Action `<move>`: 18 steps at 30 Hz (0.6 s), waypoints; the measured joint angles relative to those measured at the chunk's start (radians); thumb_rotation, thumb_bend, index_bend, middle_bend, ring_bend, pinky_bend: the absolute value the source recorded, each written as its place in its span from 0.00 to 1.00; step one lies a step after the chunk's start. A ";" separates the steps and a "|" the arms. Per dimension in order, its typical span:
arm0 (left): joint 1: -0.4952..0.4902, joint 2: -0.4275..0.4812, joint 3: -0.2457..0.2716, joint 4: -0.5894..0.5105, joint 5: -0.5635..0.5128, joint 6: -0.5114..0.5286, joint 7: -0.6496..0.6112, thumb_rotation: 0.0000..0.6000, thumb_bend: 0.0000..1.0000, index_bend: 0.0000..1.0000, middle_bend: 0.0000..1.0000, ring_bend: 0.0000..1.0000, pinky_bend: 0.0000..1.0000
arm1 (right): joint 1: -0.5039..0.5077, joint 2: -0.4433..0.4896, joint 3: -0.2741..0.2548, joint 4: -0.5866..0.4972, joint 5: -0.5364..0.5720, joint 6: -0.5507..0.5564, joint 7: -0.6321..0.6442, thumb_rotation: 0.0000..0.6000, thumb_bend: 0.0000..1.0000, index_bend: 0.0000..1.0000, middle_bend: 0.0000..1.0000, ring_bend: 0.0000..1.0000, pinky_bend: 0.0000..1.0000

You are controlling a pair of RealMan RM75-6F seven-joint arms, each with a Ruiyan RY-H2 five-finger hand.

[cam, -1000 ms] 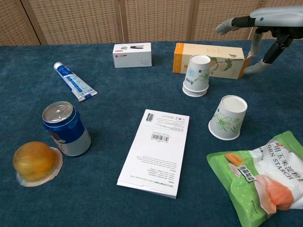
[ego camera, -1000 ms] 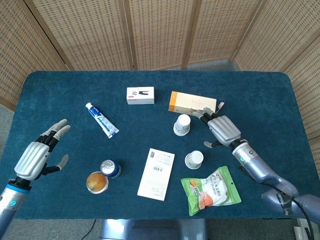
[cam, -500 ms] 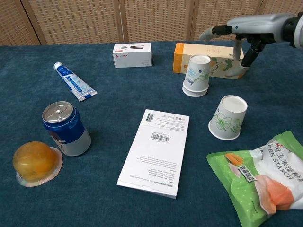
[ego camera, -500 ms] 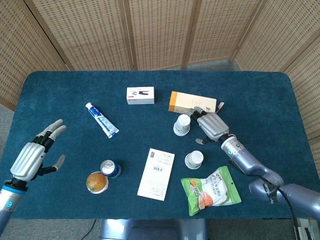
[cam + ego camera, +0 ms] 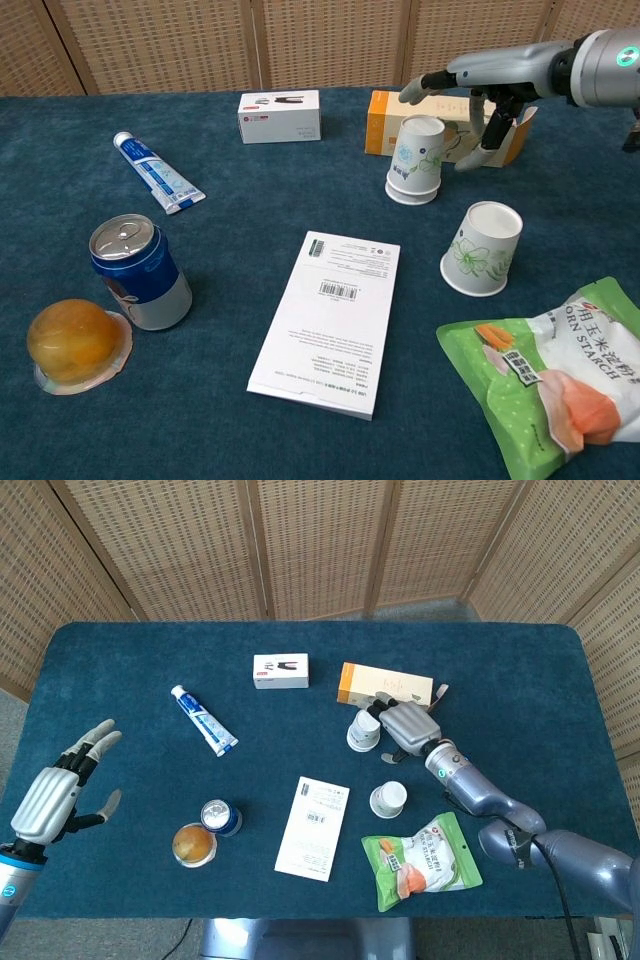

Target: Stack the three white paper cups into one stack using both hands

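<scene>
Two white paper cups with a leaf print stand upside down, nested as one short stack. A third cup stands upside down by itself, nearer the front. My right hand hovers open just right of the stack. Its fingers reach over the stack's top and its thumb hangs beside it, holding nothing. My left hand is open above the table's left edge, far from the cups, and only the head view shows it.
An orange carton lies right behind the stack. A green bag of corn starch lies by the single cup. A white booklet, a blue can, a jelly cup, a toothpaste tube and a small white box lie further left.
My right hand has moved left, from beside the orange carton to right next to the nested cups. My left hand has drifted a little toward the table's left edge.
</scene>
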 measured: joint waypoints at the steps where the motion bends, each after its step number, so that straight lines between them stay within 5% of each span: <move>1: 0.002 0.000 0.000 0.002 0.000 0.001 -0.003 1.00 0.50 0.00 0.00 0.00 0.15 | 0.005 -0.004 0.000 0.006 0.003 -0.006 -0.001 1.00 0.26 0.00 0.00 0.00 0.43; 12: 0.017 0.004 -0.005 0.011 0.003 0.009 -0.024 1.00 0.50 0.00 0.00 0.00 0.15 | 0.040 -0.044 -0.010 0.057 0.025 -0.039 -0.007 1.00 0.26 0.00 0.01 0.00 0.48; 18: 0.024 0.005 -0.006 0.018 0.005 0.012 -0.032 1.00 0.50 0.00 0.00 0.00 0.15 | 0.050 -0.066 -0.013 0.078 0.033 -0.043 -0.006 1.00 0.26 0.00 0.11 0.04 0.55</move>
